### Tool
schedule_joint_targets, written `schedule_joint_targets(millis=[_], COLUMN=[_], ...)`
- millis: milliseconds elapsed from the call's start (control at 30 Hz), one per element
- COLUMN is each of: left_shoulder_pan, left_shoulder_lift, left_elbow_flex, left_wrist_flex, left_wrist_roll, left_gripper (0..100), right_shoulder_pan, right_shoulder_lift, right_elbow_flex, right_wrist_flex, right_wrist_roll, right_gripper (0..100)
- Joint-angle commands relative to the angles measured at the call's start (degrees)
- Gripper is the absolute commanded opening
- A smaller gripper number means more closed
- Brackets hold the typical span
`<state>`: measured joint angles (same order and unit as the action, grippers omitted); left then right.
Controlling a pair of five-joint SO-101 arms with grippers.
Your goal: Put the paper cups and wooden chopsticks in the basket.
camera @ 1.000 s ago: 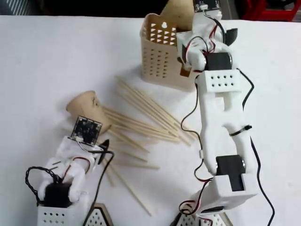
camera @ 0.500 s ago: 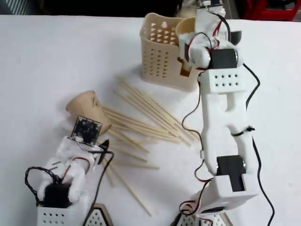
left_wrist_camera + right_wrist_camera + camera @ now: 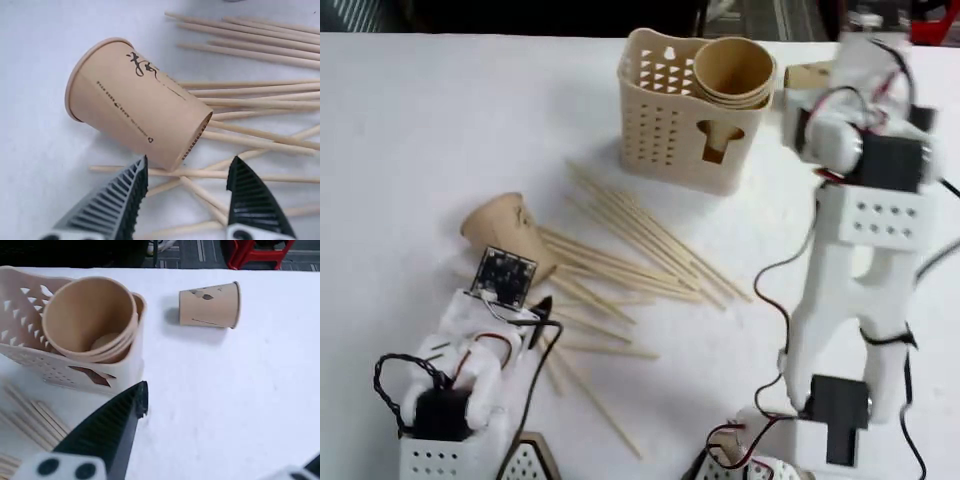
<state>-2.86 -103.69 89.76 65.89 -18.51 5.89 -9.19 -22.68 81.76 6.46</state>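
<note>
Stacked paper cups stand upright in one end of the cream basket. Another paper cup lies on its side on the table to the right of the basket. My right gripper is open and holds nothing, to the right of the basket. A third cup lies on its side over the wooden chopsticks. My left gripper is open just short of that cup's base, with its fingers low over the sticks.
The right arm stands along the table's right side. Loose chopsticks spread from the table's middle toward the left arm. White table lies bare at the far left.
The right gripper lowered a cup into the basket, let it go on the stack, and swung away to the right. The left arm has kept still.
</note>
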Motion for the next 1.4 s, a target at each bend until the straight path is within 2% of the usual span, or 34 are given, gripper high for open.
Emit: schedule_joint_targets(millis=[0, 133, 267, 433, 767, 1000, 1367], left_shoulder_pan=[-0.4, -0.4, -0.4, -0.4, -0.2, -0.1, -0.1], left_shoulder_lift=[-0.7, -0.7, -0.7, -0.7, -0.7, -0.7, -0.7], left_elbow_flex=[0.1, 0.1, 0.1, 0.1, 0.5, 0.5, 0.6], left_wrist_flex=[-1.3, -1.2, -1.0, -1.1, -1.4, -1.4, -1.4], left_wrist_roll=[0.4, 0.4, 0.4, 0.4, 0.4, 0.4, 0.4], left_gripper=[26, 26, 26, 26, 26, 26, 26], right_shoulder_pan=[3.5, 6.8, 9.0, 11.2, 11.0, 10.3, 7.3], right_shoulder_lift=[-3.6, -3.4, 0.4, 11.6, 37.3, 53.2, 66.6], right_elbow_flex=[-2.3, -1.3, 1.9, -0.7, -25.3, -42.4, -54.7], right_wrist_flex=[4.3, 5.0, 0.0, -6.6, -7.8, -7.5, -8.0], right_wrist_roll=[0.1, 0.1, 2.3, 2.6, 2.2, -3.3, -3.7], right_gripper=[51.5, 51.5, 50.3, 37.9, 35.5, 35.5, 35.4])
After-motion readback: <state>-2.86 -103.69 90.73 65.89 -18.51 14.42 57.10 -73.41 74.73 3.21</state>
